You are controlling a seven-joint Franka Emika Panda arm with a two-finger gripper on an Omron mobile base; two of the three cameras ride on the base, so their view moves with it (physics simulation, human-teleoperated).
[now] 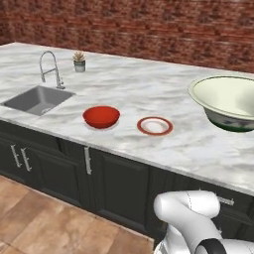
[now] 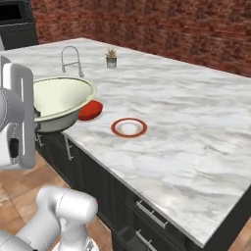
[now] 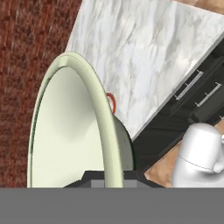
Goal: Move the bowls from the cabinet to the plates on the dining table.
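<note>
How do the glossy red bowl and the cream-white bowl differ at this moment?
The glossy red bowl sits on the marble island top, left of the red-rimmed plate; the cream-white bowl with green markings hangs in the air, its rim pinched by the claw. Red is plain; cream has a dark foot. Both are round and upright.

Cream bowl (image 1: pixel 225 101) held aloft; red bowl (image 1: pixel 101 116) beside red-orange plate (image 1: pixel 155 126).

— Arm posture?
— Raised upright at the left of the right base view, elbow folded low.
— Pincer (image 3: pixel 113 177)?
— Clamped on the cream bowl (image 3: pixel 74 131) rim, bowl held aloft.
</note>
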